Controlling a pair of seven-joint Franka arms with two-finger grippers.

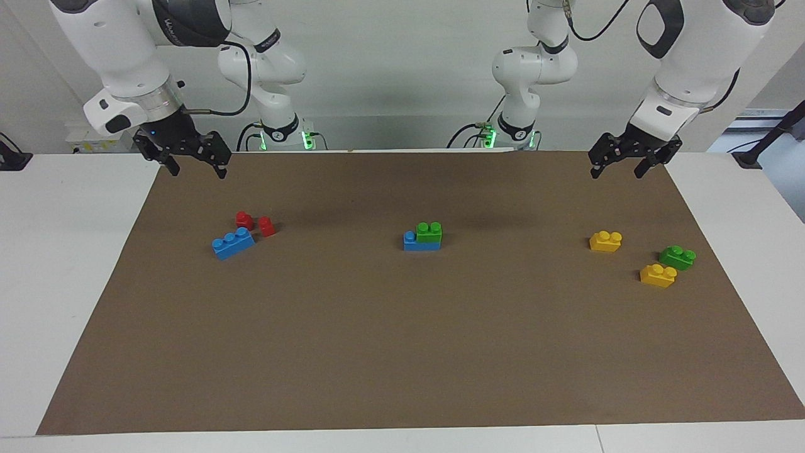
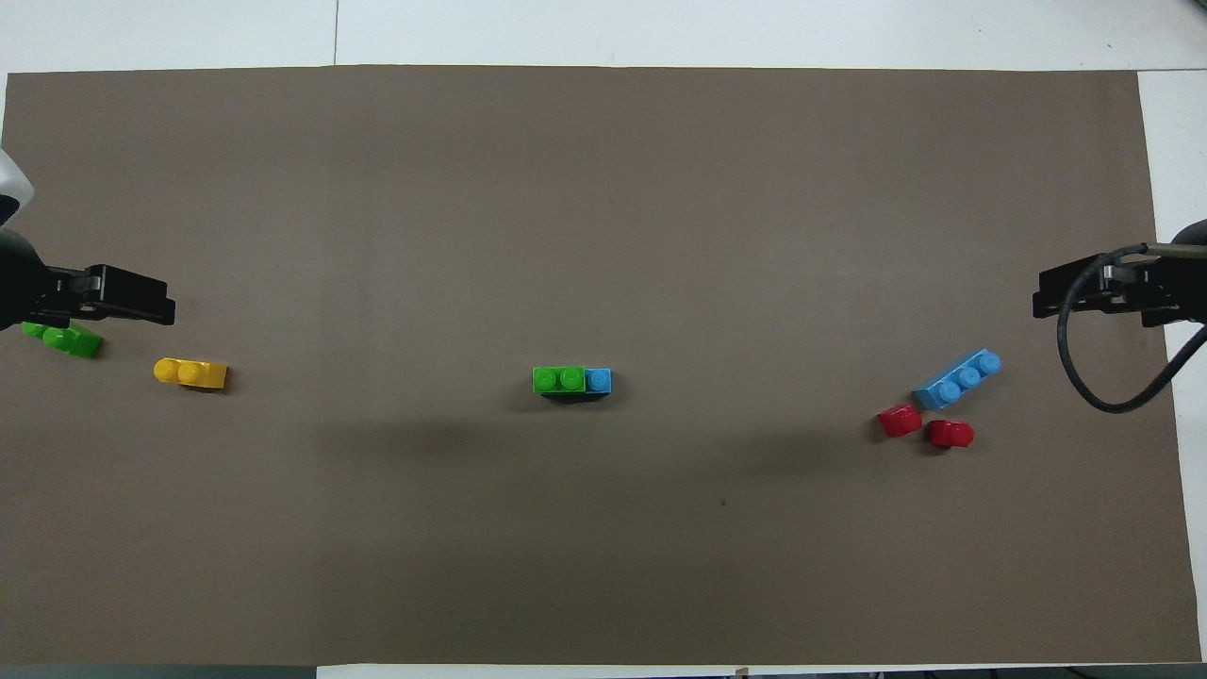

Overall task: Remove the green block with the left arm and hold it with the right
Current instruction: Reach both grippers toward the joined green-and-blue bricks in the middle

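Note:
The bright green block [image 1: 429,232] with two studs sits on a blue three-stud brick [image 1: 412,242] at the middle of the brown mat, over the end toward the left arm. It also shows in the overhead view [image 2: 558,379] on the blue brick [image 2: 600,380]. My left gripper [image 1: 617,173] is open and empty, raised over the mat at its own end; it also shows in the overhead view [image 2: 132,304]. My right gripper [image 1: 197,171] is open and empty, raised over the mat at its end, and shows in the overhead view [image 2: 1070,297].
A darker green brick [image 1: 677,257] and two yellow bricks [image 1: 605,241] [image 1: 658,275] lie toward the left arm's end. A loose blue brick [image 1: 233,242] and two red bricks [image 1: 244,219] [image 1: 267,226] lie toward the right arm's end. The brown mat [image 1: 402,352] covers the table.

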